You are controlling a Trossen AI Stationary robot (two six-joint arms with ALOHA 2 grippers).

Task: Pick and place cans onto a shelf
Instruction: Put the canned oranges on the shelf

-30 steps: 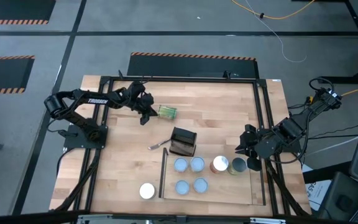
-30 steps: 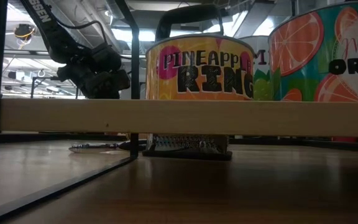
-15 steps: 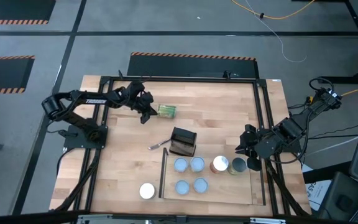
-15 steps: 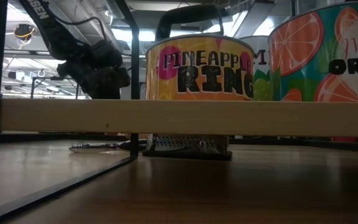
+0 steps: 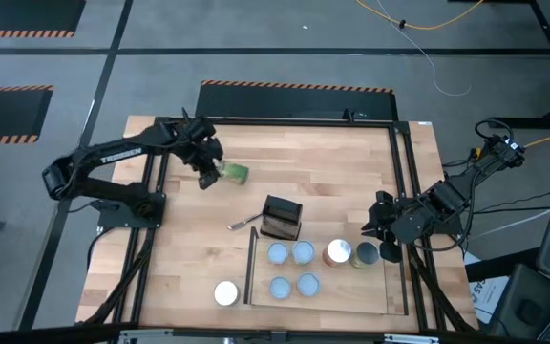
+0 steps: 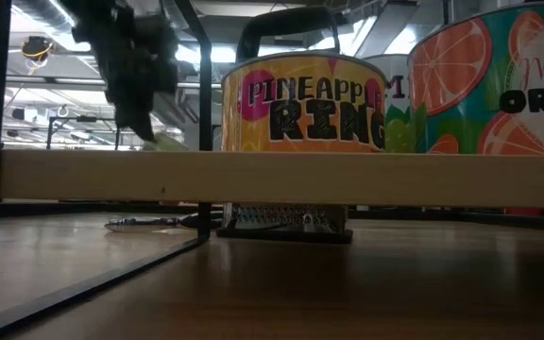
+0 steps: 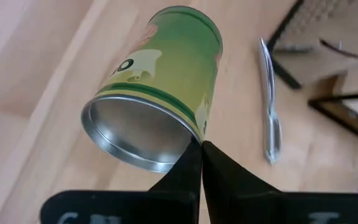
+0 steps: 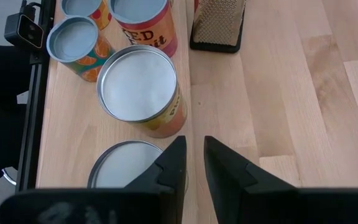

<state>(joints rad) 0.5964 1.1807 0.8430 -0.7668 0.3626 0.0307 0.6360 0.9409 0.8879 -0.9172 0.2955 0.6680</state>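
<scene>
My left gripper is shut on a green-labelled can at the table's far left. The can also shows in the left wrist view. Several cans with pale-blue tops and silver tops stand on the low black-framed shelf at the near middle. A white-topped can stands on the table left of the shelf. My right gripper waits by the shelf's right end, slightly open, above a silver-topped can and touching nothing. My left gripper pinches the rim of the can's silver end between its two fingers, at their tips only. The can sticks out beyond the fingertips, tilted, its silver end toward the wrist. It seems lifted clear of the table.
A dark box grater stands behind the shelf, with a silver utensil lying beside it on the table. In the low view the shelf's board carries a pineapple can and an orange can.
My left gripper has risen and drawn back toward the table's left edge. The green can, which lay on its side on the table, has gone leftward with it and now sits tilted at the fingertips.
</scene>
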